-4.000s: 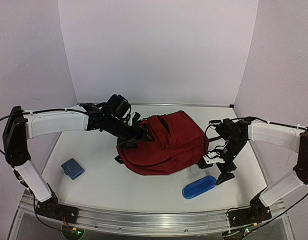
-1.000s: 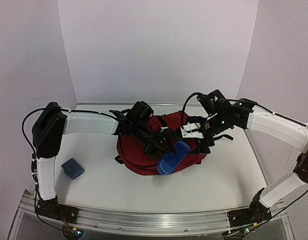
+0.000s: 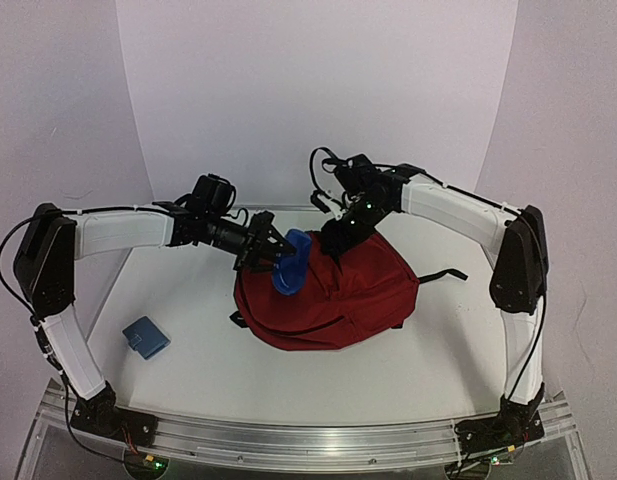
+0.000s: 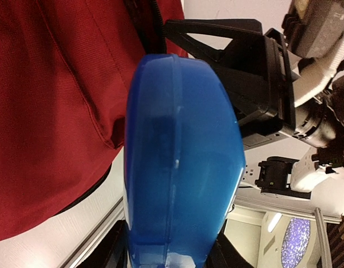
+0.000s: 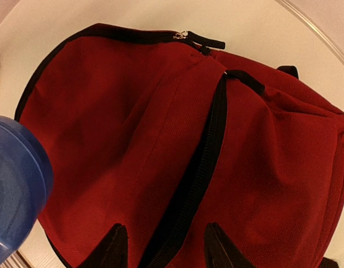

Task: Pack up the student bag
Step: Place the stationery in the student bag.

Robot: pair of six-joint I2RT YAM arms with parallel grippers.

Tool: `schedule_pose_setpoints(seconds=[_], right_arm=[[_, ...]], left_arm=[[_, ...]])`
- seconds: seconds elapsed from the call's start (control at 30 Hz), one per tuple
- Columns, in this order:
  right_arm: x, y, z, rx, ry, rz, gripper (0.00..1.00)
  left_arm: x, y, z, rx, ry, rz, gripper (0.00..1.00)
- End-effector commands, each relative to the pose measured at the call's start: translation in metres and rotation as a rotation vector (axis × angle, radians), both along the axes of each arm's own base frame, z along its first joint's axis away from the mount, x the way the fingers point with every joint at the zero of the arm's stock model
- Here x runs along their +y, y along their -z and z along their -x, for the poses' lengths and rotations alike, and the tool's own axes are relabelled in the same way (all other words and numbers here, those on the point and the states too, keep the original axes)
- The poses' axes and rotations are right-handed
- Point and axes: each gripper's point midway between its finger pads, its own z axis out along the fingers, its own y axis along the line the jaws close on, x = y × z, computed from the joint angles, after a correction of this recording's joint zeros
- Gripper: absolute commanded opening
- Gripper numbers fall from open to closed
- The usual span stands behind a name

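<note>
The student bag (image 3: pixel 338 300) lies near the middle of the worktop (image 3: pixel 198 385), a slumped dark red mass with a black strap (image 3: pixel 444 274) trailing off its right side. A black zipper line (image 5: pixel 204 151) runs across the upper face, and in the right wrist view it looks open; a second zip edges the front panel, its metal pull (image 5: pixel 183 34) at the far end.

The left end effector (image 3: pixel 271 250) is clamped on a blue case (image 3: pixel 290 264), holding it on end above the bag's rear left corner. In the left wrist view the case fills the centre, with red fabric to its left and the black body of the other arm close behind it.

The right end effector (image 5: pixel 167 248) hangs over the back of the bag, just beside the case. Its jaws are partly apart and straddle the zipper line with nothing visibly pinched between them; whether the tips touch the fabric I cannot tell.

A small, flat blue square item (image 3: pixel 146 337) lies on the worktop well left of the bag, apart from both arms.
</note>
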Motion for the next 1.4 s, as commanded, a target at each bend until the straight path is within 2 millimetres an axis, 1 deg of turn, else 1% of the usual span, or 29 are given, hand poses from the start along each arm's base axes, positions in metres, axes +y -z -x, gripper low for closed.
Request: schedule_pose_setpoints(seconds=[0.0, 0.07, 0.1, 0.13, 0.17, 0.33, 0.5, 0.63, 0.73, 0.83, 0.93, 1.03, 1.17, 1.27, 1.37], right_arm=[[-0.008, -0.011, -0.018, -0.073, 0.076, 0.045, 0.28], [-0.009, -0.010, -0.018, -0.071, 0.073, 0.053, 0.15], [-0.010, -0.011, -0.017, -0.069, 0.074, 0.055, 0.07], [-0.010, -0.012, -0.016, -0.065, 0.070, 0.053, 0.01], [-0.009, -0.014, -0.015, -0.063, 0.067, 0.048, 0.00], [-0.007, -0.031, -0.008, -0.070, 0.041, 0.006, 0.00], [-0.001, -0.050, -0.004, -0.078, 0.021, -0.054, 0.00], [0.004, -0.060, 0.000, -0.081, 0.006, -0.094, 0.00], [0.006, -0.062, 0.004, -0.074, -0.007, -0.114, 0.00], [0.005, -0.064, 0.004, -0.080, -0.004, -0.121, 0.00], [0.007, -0.068, 0.008, -0.073, -0.020, -0.139, 0.00], [0.008, -0.069, 0.016, -0.053, -0.038, -0.156, 0.00], [0.006, -0.065, 0.027, -0.017, -0.047, -0.163, 0.00], [0.005, -0.062, 0.032, 0.014, -0.039, -0.175, 0.00], [0.011, -0.064, 0.036, 0.051, -0.035, -0.212, 0.00]], left_arm=[[-0.009, -0.011, -0.014, -0.042, 0.009, 0.049, 0.42], [-0.012, -0.010, -0.017, -0.038, 0.015, 0.055, 0.42], [-0.013, -0.009, -0.018, -0.037, 0.019, 0.056, 0.42], [-0.015, -0.008, -0.020, -0.035, 0.025, 0.058, 0.41], [-0.017, -0.008, -0.022, -0.035, 0.032, 0.064, 0.41], [-0.029, -0.008, -0.027, -0.020, 0.093, 0.096, 0.39], [-0.042, 0.005, -0.036, 0.036, 0.131, 0.118, 0.39], [-0.052, 0.014, -0.043, 0.082, 0.151, 0.160, 0.38], [-0.058, 0.016, -0.048, 0.102, 0.159, 0.187, 0.38], [-0.066, 0.020, -0.049, 0.115, 0.186, 0.205, 0.37], [-0.071, 0.023, -0.051, 0.120, 0.189, 0.217, 0.36], [-0.074, 0.018, -0.068, 0.084, 0.144, 0.240, 0.34], [-0.084, 0.008, -0.101, -0.011, 0.047, 0.253, 0.34], [-0.091, 0.008, -0.124, -0.073, -0.062, 0.259, 0.35], [-0.096, 0.010, -0.143, -0.120, -0.185, 0.242, 0.35]])
